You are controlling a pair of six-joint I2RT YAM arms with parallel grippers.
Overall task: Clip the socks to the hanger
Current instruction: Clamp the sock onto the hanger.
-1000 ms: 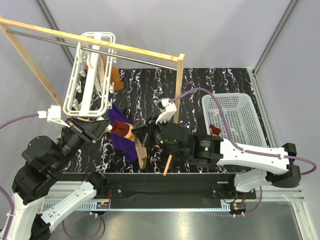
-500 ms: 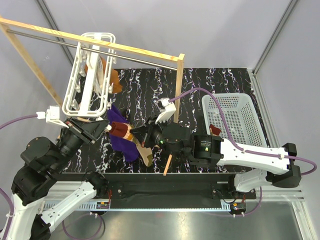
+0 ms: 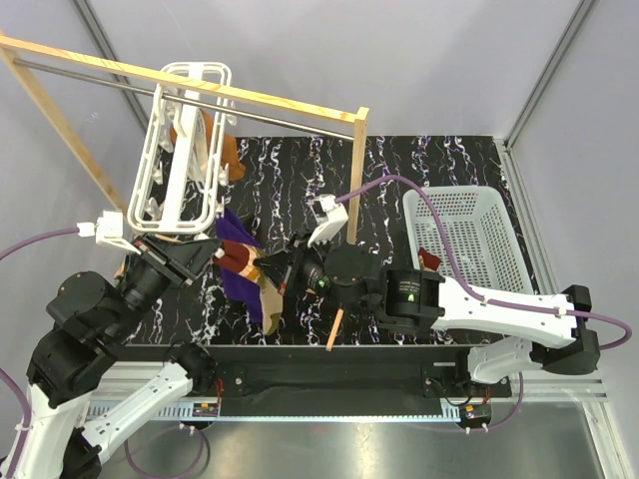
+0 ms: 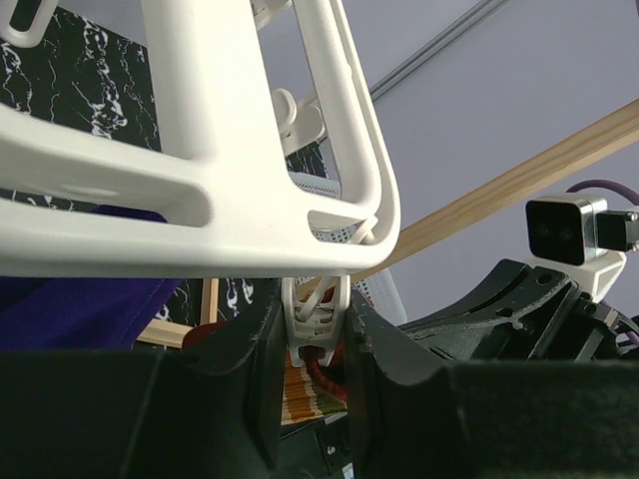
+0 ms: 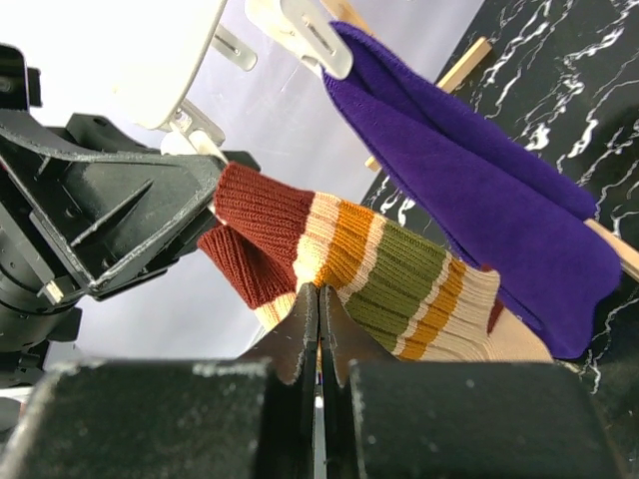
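Observation:
The white hanger (image 3: 185, 150) hangs from the wooden rack's rod at the back left; its frame (image 4: 200, 190) fills the left wrist view. My left gripper (image 3: 210, 254) is shut on one dangling clip peg (image 4: 318, 314), squeezing it from both sides. The maroon cuff of a striped sock (image 4: 305, 394) sits at the peg's mouth. My right gripper (image 3: 275, 269) is shut on the same sock (image 5: 379, 269) at its cream and orange stripes, holding the cuff up against the left gripper (image 5: 110, 220). The sock's foot hangs down (image 3: 268, 304). A second sock is not clearly visible.
A purple cloth (image 3: 238, 232) hangs from another peg (image 5: 310, 35) right beside the sock. An orange cloth (image 3: 232, 155) hangs further back on the hanger. The wooden rack (image 3: 200, 85) spans the back. A white basket (image 3: 469, 239) stands at the right.
My right gripper has shifted slightly left toward the left gripper, and the sock's hanging foot has swung left. The left gripper stays on the peg.

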